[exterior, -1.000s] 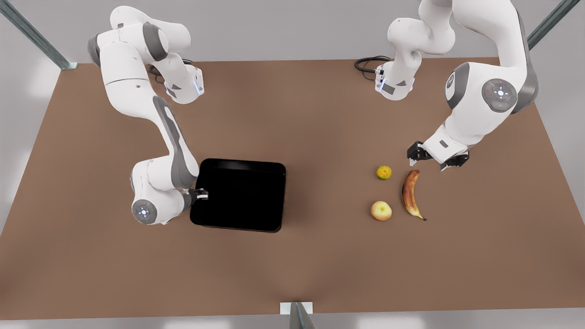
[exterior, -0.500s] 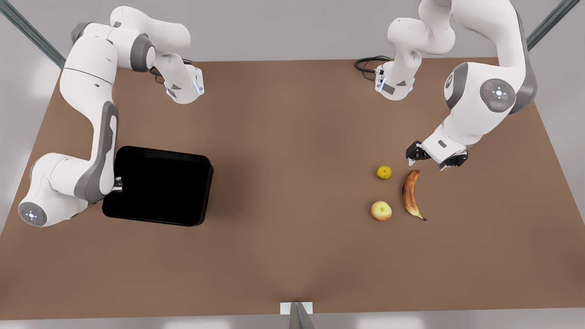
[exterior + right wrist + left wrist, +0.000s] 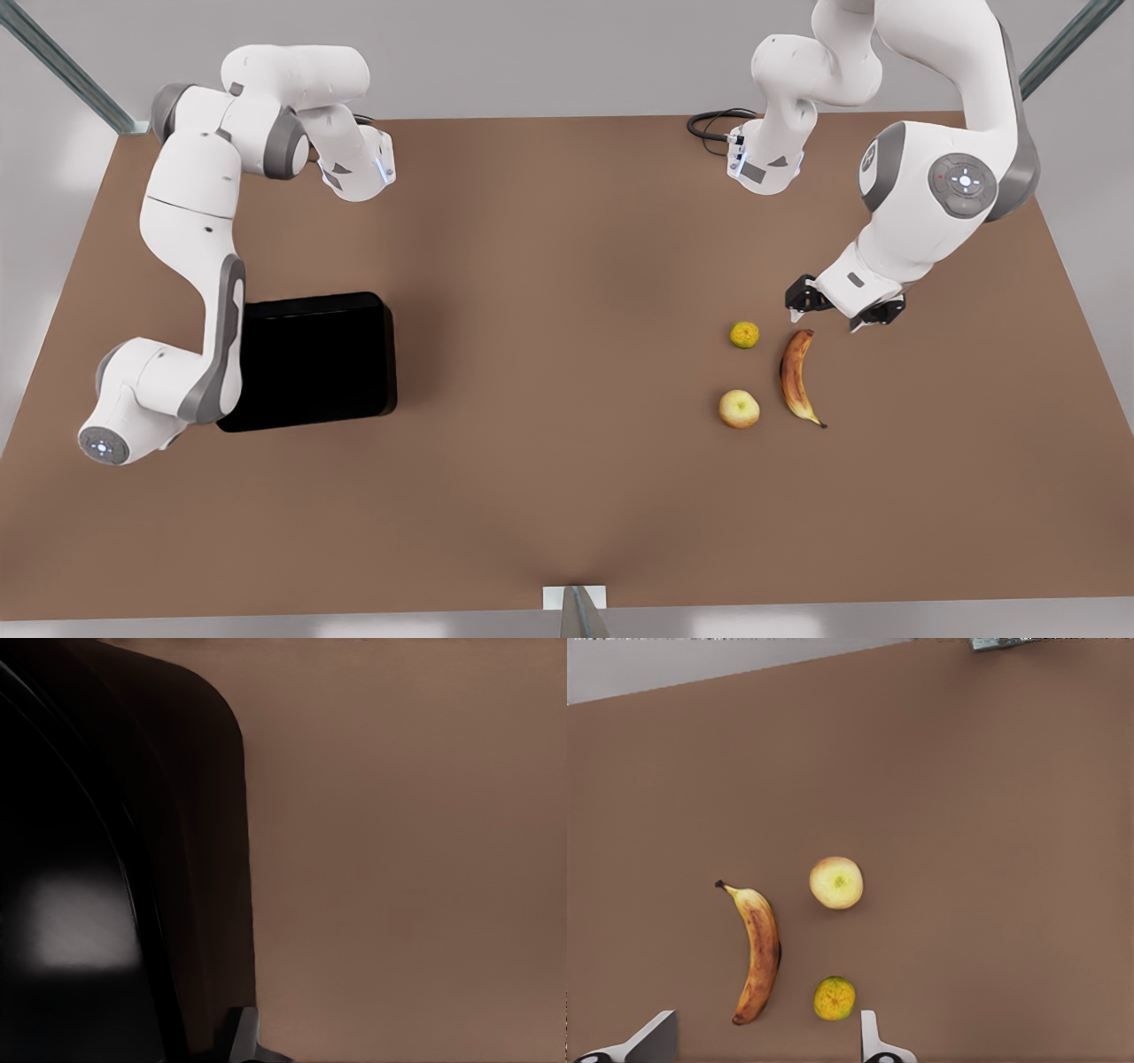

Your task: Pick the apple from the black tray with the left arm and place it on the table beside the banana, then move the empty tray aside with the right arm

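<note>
Since the earlier frames, your tray-side arm has dragged the black tray well over to the front view's left and squared it up; the fruit hasn't budged.

Biggest first: the table is plain brown. On it, the tray sits empty, near the front view's left edge, well apart from the fruit. The right arm lies across the tray's left rim, and the right wrist view looks along a rounded tray corner with the right gripper at the rim (I can't tell if its fingers are clamped or let go, too little of them shows).

The left arm waits by the fruit, its left gripper hovering just above the banana's blunt end with the fingers spread and nothing between them.

The banana lies curved on the table, the apple sits just beside it, not touching, and a small bumpy citrus is near both.

So I'd say the apple part hasn't started and you're at the tail of the tray move. Next you'd just need to let go of the rim and lift straight clear without nudging the tray.
</note>
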`<move>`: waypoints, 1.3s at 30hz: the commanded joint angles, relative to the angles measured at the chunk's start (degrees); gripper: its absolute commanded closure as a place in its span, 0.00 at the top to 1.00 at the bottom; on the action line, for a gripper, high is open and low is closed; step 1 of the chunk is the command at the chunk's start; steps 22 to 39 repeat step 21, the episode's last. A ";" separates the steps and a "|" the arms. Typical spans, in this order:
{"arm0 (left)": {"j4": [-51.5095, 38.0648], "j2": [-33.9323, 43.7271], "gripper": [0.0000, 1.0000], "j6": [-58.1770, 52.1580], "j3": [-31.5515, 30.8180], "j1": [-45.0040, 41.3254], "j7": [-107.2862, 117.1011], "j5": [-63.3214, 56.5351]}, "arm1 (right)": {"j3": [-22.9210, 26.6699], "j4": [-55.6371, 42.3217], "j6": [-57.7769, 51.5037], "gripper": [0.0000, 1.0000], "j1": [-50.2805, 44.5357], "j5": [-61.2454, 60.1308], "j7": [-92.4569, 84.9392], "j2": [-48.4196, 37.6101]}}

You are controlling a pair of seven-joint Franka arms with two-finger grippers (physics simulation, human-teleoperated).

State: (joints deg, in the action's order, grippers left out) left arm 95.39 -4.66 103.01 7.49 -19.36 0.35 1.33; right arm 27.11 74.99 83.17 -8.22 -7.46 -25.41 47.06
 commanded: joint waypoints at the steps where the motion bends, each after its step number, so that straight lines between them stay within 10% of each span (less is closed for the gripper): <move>1: -0.11 0.09 1.00 0.00 -0.28 -0.15 1.67 -0.10 | -0.04 -0.02 4.81 0.04 0.13 0.26 -13.00 0.40; 3: -0.11 0.00 1.00 0.00 -0.28 -0.15 1.58 -0.10 | -0.04 -0.02 5.34 0.09 0.13 0.26 -12.91 0.49; 7: -0.64 -0.70 1.00 0.00 -0.99 -0.15 2.11 -4.41 | -0.04 -0.11 5.34 0.91 0.04 -1.32 -12.82 0.31; 8: -0.91 -0.79 1.00 0.00 -0.99 -0.15 0.97 -4.23 | 0.04 -0.11 4.99 0.97 0.04 -2.20 -13.00 0.05; 14: -1.61 -1.58 1.00 0.44 -1.34 -0.85 1.23 -4.41 | 0.04 -8.02 -12.50 1.00 -9.26 -7.21 3.60 -19.45; 39: -1.61 -1.93 1.00 0.44 -1.43 -0.85 1.40 -5.46 | -0.04 -11.53 -9.43 1.00 -12.61 -7.48 6.25 -20.17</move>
